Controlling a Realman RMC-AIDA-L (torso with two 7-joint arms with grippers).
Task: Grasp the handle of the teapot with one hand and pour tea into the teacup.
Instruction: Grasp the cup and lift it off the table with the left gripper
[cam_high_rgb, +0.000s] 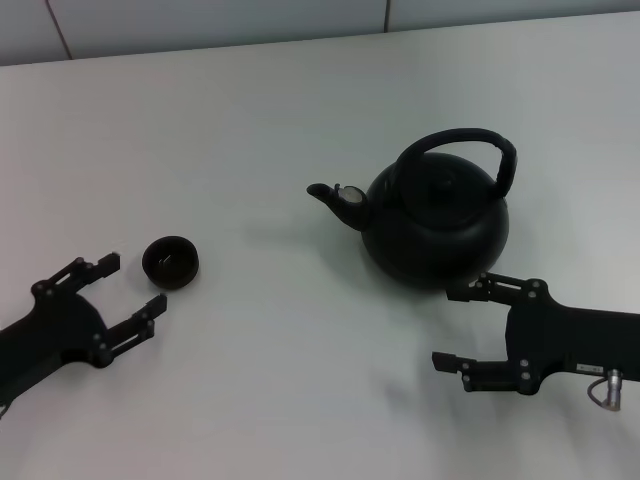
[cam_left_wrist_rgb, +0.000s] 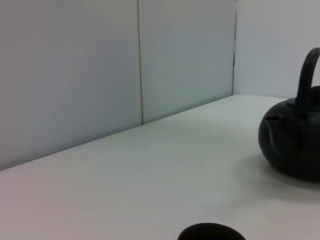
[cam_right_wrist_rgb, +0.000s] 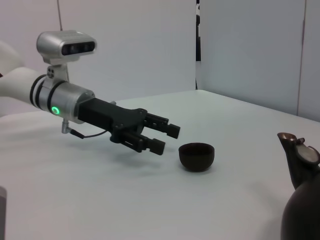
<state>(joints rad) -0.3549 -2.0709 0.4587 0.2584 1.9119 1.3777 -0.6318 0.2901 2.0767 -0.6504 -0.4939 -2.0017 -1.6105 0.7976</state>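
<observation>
The matte-black teapot (cam_high_rgb: 437, 222) stands right of the table's middle, its spout pointing left and its arched handle (cam_high_rgb: 462, 143) upright over the lid. The small dark teacup (cam_high_rgb: 170, 261) sits on the table to the left. My left gripper (cam_high_rgb: 132, 283) hovers open just left of and nearer than the cup, touching nothing. My right gripper (cam_high_rgb: 456, 326) is open, low over the table just in front of the teapot, holding nothing. The right wrist view shows the teacup (cam_right_wrist_rgb: 197, 156), the left gripper (cam_right_wrist_rgb: 163, 138) beside it, and the teapot's spout (cam_right_wrist_rgb: 299, 155). The left wrist view shows the teapot (cam_left_wrist_rgb: 294, 140) and the cup's rim (cam_left_wrist_rgb: 210, 233).
The white table (cam_high_rgb: 280, 120) runs back to a pale panelled wall (cam_left_wrist_rgb: 100, 75) behind it. Bare tabletop lies between the cup and the teapot.
</observation>
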